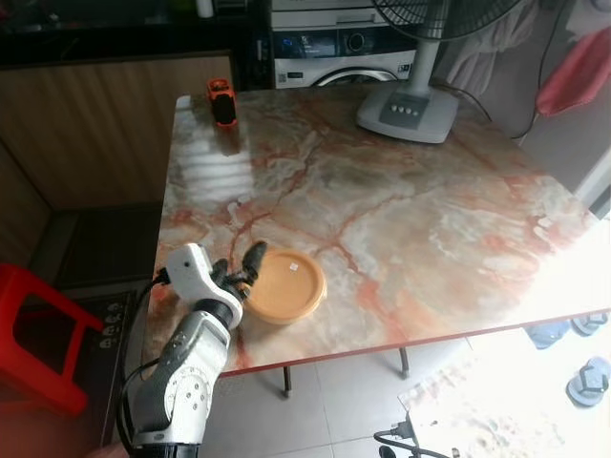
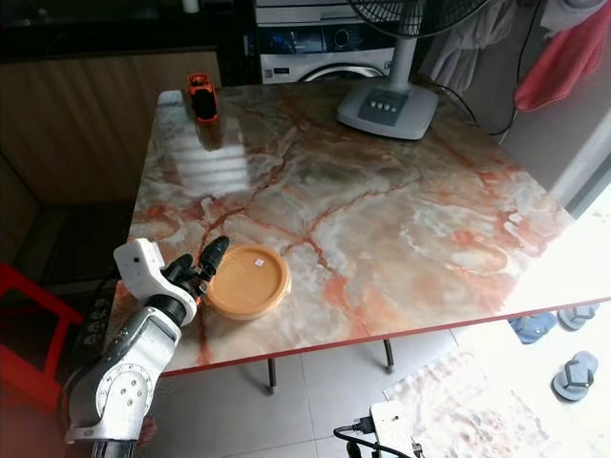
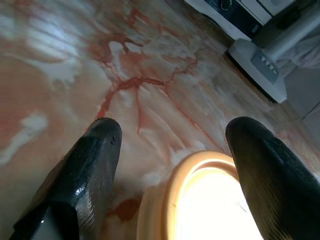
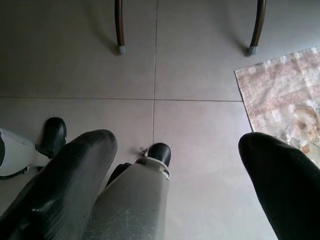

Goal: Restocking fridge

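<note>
Sitting lower left of frame on the marble table (image 1: pixel 401 219) — orange lidded container (image 1: pixel 284 284). Hovering just beside its rim: left gripper (image 1: pixel 241 266), fingers apart. Likely light, rigid, slick — taking hold across the rim. Right gripper (image 4: pixel 175 175) hanging spread, idle.

Container (image 1: pixel 284 284) on table (image 1: pixel 410 229), fan base (image 1: pixel 408 112) behind

We see a marbled desk (image 1: pixel 401 219) on grey floor tiles (image 4: pixel 200 75), fan base (image 1: pixel 409 112) at one o'clock, red stool (image 1: pixel 33 334) at eight.
</note>
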`<state>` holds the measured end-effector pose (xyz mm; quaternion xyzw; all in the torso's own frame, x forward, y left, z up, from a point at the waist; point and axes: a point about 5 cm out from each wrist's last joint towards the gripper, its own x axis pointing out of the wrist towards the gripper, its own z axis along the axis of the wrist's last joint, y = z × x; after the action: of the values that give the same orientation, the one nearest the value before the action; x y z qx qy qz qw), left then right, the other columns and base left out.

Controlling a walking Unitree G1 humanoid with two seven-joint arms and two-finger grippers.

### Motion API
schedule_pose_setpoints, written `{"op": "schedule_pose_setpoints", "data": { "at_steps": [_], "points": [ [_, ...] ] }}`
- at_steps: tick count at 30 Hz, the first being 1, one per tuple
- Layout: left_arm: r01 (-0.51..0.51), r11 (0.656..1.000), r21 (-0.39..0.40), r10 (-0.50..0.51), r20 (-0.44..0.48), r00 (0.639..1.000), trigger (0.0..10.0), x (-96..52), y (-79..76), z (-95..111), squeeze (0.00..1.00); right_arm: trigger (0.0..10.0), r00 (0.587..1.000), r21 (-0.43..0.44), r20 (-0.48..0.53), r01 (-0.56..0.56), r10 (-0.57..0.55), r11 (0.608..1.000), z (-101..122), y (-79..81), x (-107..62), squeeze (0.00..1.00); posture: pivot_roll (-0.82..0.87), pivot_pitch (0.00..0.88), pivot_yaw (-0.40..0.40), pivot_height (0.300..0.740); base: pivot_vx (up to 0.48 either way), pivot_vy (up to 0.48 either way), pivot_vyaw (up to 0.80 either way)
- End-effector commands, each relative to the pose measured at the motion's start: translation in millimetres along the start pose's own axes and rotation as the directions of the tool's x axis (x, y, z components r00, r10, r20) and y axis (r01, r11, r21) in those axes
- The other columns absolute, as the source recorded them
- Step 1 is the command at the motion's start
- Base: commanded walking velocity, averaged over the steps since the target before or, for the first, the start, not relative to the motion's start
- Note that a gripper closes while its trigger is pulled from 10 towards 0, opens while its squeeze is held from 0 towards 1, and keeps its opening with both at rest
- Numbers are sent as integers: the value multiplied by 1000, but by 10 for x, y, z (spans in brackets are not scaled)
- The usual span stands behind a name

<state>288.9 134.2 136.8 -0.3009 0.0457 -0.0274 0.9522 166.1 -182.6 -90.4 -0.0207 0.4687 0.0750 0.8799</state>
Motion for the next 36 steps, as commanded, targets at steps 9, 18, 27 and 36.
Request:
{"op": "schedule_pose_setpoints", "data": {
  "at_steps": [9,18,27,36],
  "points": [
    [-33,992,-124,17,-126,992,10000,-97,-103,-320,0,10000,1000,-2,11,-11,11,1000,12,14,2,0,76,74,-3,740,0,0,0],
    [99,995,-24,-102,-235,967,10000,-50,-173,-388,0,10000,1000,3,17,-4,4,1000,23,5,2,0,61,67,5,740,0,0,0],
    [60,991,122,-43,-133,990,10000,-59,20,-174,0,10000,1000,17,19,2,-2,1000,42,7,9,0,53,53,20,740,0,0,0],
    [-1,982,190,14,-71,997,10000,-76,99,-138,0,10000,1000,8,12,-9,9,1000,38,30,13,0,57,54,20,740,0,0,0]
  ]
}}
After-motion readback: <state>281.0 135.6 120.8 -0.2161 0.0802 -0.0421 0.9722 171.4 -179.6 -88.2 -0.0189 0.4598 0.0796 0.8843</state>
